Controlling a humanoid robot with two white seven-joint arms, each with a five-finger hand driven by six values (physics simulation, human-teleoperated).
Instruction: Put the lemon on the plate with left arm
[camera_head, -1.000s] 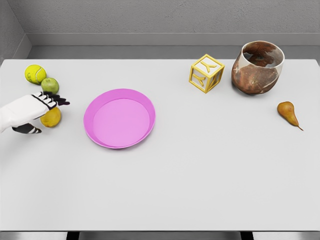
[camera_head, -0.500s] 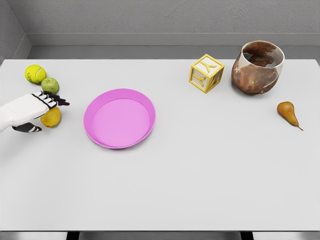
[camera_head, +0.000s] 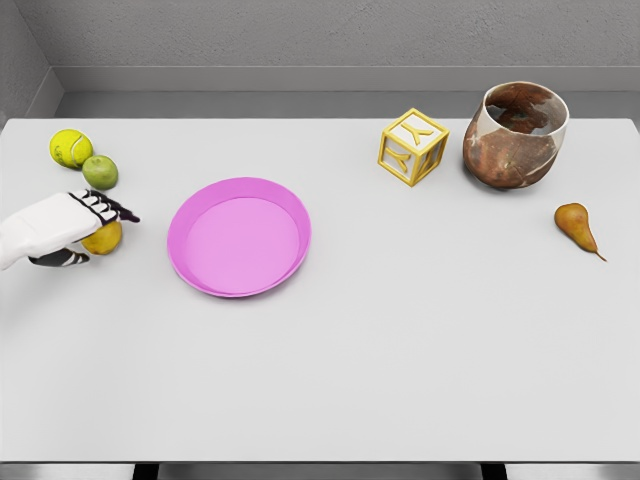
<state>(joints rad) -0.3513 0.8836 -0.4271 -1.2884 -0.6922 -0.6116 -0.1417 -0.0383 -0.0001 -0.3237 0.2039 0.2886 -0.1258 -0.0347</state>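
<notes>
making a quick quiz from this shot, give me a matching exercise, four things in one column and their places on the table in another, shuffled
Things:
1. round pink plate
2. yellow tennis ball
3. brown pear
4. yellow lemon

Places:
A. far right, near the table edge
B. under the left hand
C. back left corner, beside the green apple
D. left of centre, holding nothing

Pairs: 1-D, 2-C, 3-A, 4-B

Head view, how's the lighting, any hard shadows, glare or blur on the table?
Head view: even, diffuse light; the table shows no glare; only soft contact shadows under the pink plate and the brown pot; everything is sharp, but the left hand partly hides the lemon.
</notes>
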